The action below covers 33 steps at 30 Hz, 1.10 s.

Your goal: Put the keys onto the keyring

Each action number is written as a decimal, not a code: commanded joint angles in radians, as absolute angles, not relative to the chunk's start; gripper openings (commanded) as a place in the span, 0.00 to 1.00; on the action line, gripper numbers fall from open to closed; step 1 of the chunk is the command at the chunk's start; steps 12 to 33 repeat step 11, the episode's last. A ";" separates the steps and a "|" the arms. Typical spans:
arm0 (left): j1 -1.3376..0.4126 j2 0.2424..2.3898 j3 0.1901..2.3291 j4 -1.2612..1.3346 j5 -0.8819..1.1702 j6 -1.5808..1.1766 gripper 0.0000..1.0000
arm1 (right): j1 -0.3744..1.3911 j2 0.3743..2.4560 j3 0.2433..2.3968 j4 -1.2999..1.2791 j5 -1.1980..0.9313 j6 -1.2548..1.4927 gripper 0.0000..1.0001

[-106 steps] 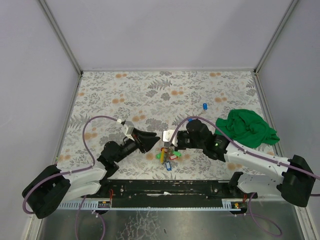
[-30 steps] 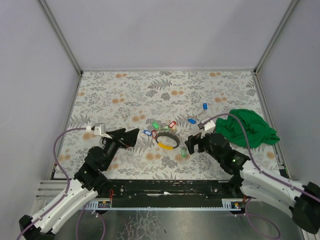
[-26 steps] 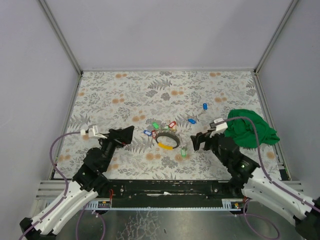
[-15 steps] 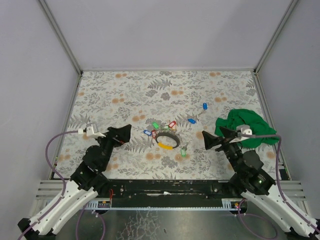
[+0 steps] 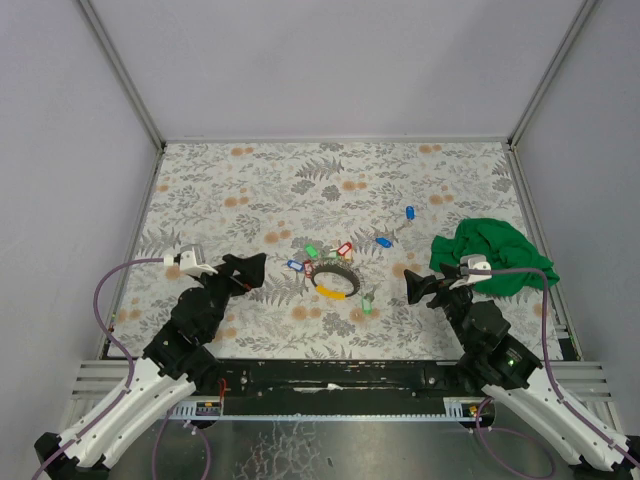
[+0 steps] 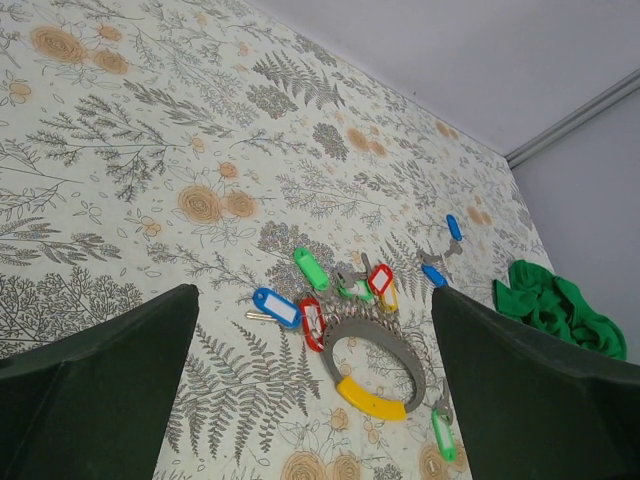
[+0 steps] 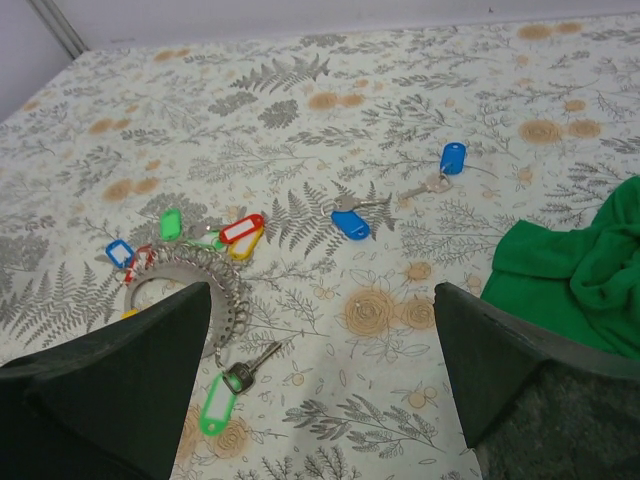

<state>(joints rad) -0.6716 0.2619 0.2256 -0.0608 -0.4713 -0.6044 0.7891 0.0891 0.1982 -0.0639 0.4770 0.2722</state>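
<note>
The keyring (image 5: 335,280) lies flat on the flowered table: a grey ring with a yellow segment (image 6: 372,397). Keys with blue (image 6: 276,307), red (image 6: 312,322) and green (image 6: 311,268) tags fan out from its far side. A green-tagged key (image 7: 215,403) lies at the ring's near right edge; I cannot tell if it is attached. Two blue-tagged keys (image 7: 351,223) (image 7: 452,158) lie loose further back. My left gripper (image 5: 248,270) hangs open left of the ring, my right gripper (image 5: 415,286) open to its right. Neither touches anything.
A crumpled green cloth (image 5: 495,255) sits at the right side of the table, just behind the right arm's wrist. Grey walls close in the table (image 5: 250,180) on three sides. The arms' base rail runs along the near edge.
Both grippers have pulled back from the keyring, which now lies spread on the table. Over the last second the right arm swung right and back, and the left one shifted slightly.
</note>
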 commanded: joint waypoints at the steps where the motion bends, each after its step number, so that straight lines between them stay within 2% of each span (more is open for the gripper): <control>1: -0.669 0.274 0.226 -0.010 -0.456 -0.576 1.00 | 0.785 0.101 0.189 0.005 0.507 0.259 0.99; 11: -0.669 0.347 0.244 0.005 -0.435 -0.570 1.00 | 0.785 0.138 0.185 0.015 0.495 0.258 0.99; 33: -0.669 0.347 0.244 0.005 -0.435 -0.570 1.00 | 0.785 0.138 0.185 0.015 0.495 0.258 0.99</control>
